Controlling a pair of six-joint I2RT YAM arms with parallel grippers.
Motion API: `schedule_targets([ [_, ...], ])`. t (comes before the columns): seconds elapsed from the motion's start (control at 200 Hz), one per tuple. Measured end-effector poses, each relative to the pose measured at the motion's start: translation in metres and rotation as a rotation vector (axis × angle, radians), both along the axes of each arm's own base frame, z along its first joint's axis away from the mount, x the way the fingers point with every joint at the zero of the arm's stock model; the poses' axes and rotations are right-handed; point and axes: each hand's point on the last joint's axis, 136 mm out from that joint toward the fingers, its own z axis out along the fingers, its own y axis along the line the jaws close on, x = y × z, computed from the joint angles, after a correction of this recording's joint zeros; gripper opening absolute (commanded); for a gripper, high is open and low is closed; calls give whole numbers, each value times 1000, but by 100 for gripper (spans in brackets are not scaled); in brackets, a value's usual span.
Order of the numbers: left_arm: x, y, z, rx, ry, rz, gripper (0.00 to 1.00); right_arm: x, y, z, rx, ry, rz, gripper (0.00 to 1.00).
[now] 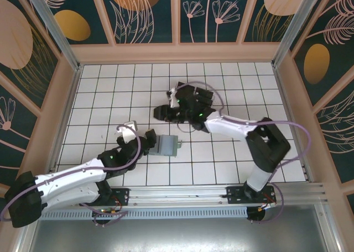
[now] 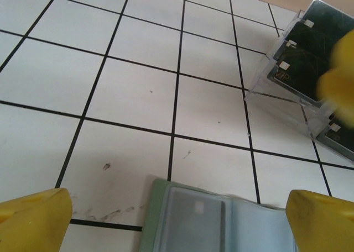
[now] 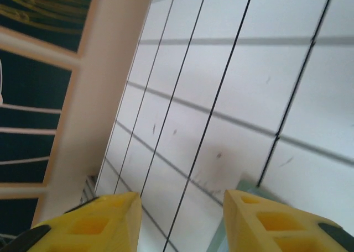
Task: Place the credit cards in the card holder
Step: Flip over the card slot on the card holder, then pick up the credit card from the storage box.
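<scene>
Left gripper (image 2: 177, 224), jaws spread wide and empty, is above the table at the left end of the grey-green card holder (image 1: 168, 146), laid flat on the white tiled tabletop (image 2: 138, 92). Right gripper (image 3: 182, 224) is shown parted, grasping nothing. Black credit cards (image 2: 310, 42) are stood in a clear rack (image 2: 265, 80), at right

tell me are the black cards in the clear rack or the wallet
In the rack: the credit cards stand slotted in the clear rack, apart from the card holder lying flat.
</scene>
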Motion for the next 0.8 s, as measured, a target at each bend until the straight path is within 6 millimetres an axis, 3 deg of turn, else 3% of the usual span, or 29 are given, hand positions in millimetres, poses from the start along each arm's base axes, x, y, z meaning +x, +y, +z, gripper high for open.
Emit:
schedule_targets([
  [0.13, 16, -2, 5, 9, 16, 11, 99, 37, -55, 13, -90, -76, -111, 44],
  [0.225, 31, 1, 7, 17, 35, 28, 99, 59, -96, -2, -208, -87, -187, 43],
  [0.35, 52, -2, 14, 30, 58, 25, 99, 68, -135, -24, -364, -79, -223, 43],
  [0.44, 68, -6, 17, 23, 84, 16, 99, 76, -149, -27, -449, -102, -224, 43],
  [0.57, 93, -5, 14, 5, 136, 11, 99, 87, -155, -31, -543, -144, -199, 42],
  [0.801, 119, -5, -8, -64, 255, -22, 99, 86, -171, -62, -711, -147, -144, 40],
])
